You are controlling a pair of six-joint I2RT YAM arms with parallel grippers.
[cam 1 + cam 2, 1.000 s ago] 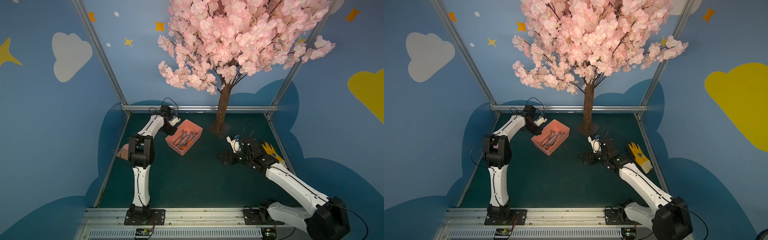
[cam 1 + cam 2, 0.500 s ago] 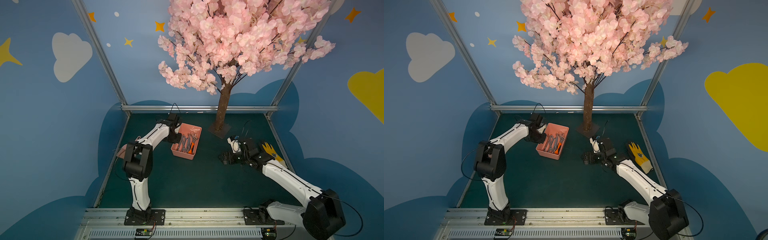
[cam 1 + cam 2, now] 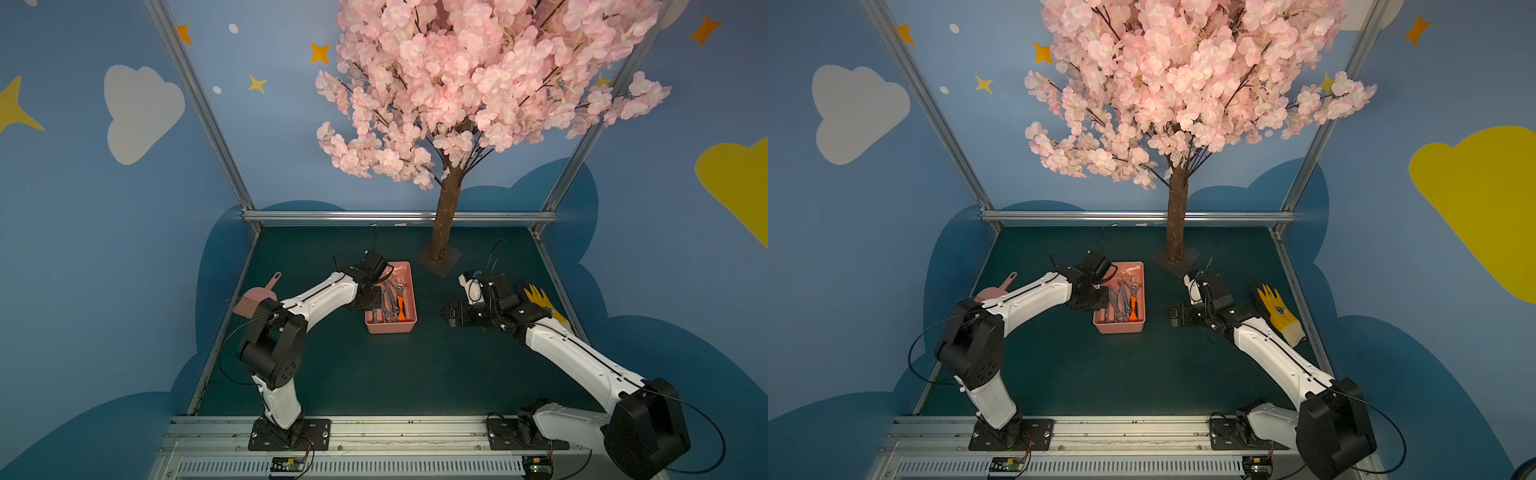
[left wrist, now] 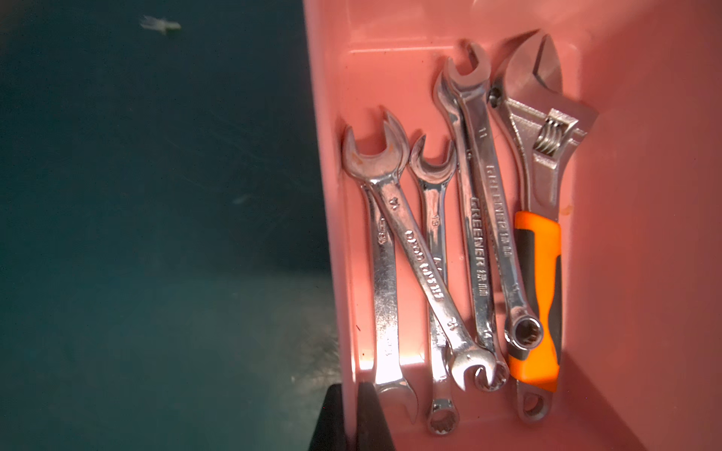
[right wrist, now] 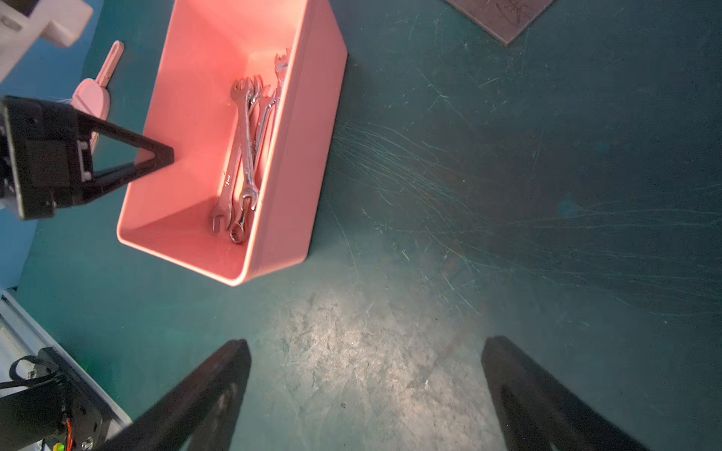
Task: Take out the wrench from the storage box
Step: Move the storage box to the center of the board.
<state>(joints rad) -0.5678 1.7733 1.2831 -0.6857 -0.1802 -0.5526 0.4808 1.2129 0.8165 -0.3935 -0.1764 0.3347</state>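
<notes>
Well left of box (image 3: 390,327): brush (image 3: 255,300), near the left edge of the mat (image 3: 374,374). On box's left wall: left gripper (image 4: 349,392), clamped together over the rim, one finger inside, one outside. Inside box: wrenches (image 4: 429,250) lying lengthwise on the floor, overlapping, with the orange-handled wrench (image 4: 537,273) nearest the right wall. Behind and right of box: tree base (image 3: 438,259), apart from it. Right of box: open mat, then right gripper (image 5: 367,343), fingers wide apart, holding nothing. Farther right of box: glove (image 3: 1277,309) by the mat's right edge. In front of box: bare mat down to the rail (image 3: 395,428).
</notes>
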